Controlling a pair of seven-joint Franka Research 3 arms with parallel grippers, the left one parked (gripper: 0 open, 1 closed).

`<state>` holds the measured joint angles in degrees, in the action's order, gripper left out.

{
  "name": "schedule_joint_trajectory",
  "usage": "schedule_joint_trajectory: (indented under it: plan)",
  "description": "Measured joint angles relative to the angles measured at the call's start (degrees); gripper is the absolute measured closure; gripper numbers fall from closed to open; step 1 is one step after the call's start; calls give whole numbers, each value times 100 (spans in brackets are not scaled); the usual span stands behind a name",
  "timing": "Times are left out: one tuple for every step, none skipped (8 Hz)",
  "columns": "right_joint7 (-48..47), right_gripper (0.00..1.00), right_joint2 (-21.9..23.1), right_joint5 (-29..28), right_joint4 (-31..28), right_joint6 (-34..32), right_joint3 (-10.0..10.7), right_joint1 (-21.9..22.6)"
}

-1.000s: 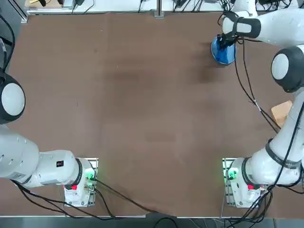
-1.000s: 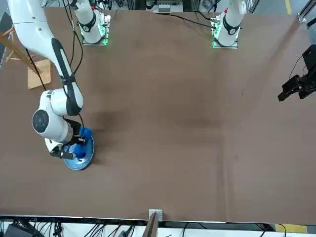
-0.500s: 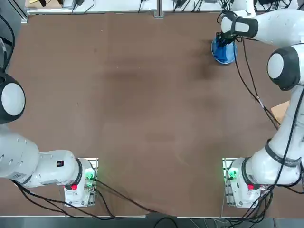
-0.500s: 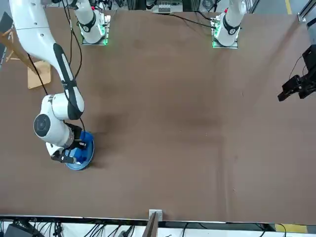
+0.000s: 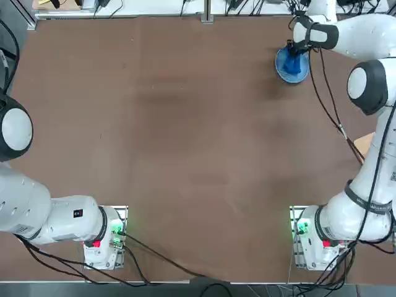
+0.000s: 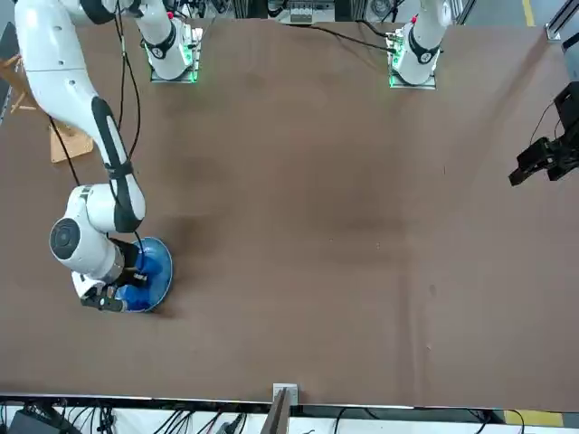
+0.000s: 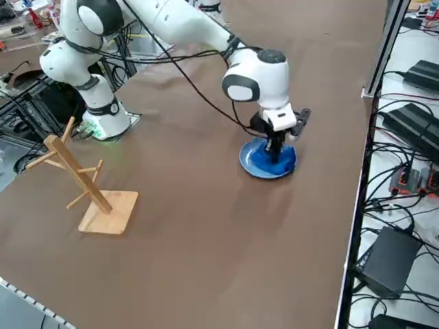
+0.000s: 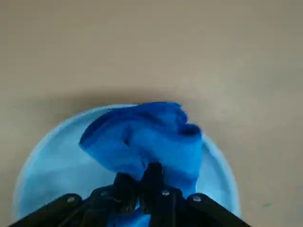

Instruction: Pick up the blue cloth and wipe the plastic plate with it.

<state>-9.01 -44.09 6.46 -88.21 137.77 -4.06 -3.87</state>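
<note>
The light sky-blue plastic plate lies flat on the brown table near its far right corner. The deep blue cloth is bunched up and rests on the plate. My right gripper points straight down over the plate and is shut on a fold of the blue cloth, pressing it onto the plate's surface.
A wooden rack with pegs on a square base stands on the table's right side, well back from the plate. The table's far edge runs close behind the plate.
The gripper has dragged the blue cloth over the plate toward the table's right edge and a little toward its far edge. The plate has stayed in place.
</note>
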Motion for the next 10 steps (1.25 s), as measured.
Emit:
schedule_joint_trajectory:
  plan:
    - [42,94,-21,108,0,39,-4,-100]
    - [76,94,-21,138,-15,38,-6,-149]
    - [84,94,-15,150,-36,42,-15,-152]
    - [84,94,3,179,-77,56,-21,-149]
    - [84,94,50,196,-160,69,-23,-143]
    - [84,94,121,206,-277,69,-24,-129]
    - [84,94,210,216,-421,68,-26,-105]
    - [50,94,295,223,-559,64,-27,-65]
    - [-26,94,358,232,-665,55,-27,-5]
    - [-164,94,400,242,-732,38,-25,76]
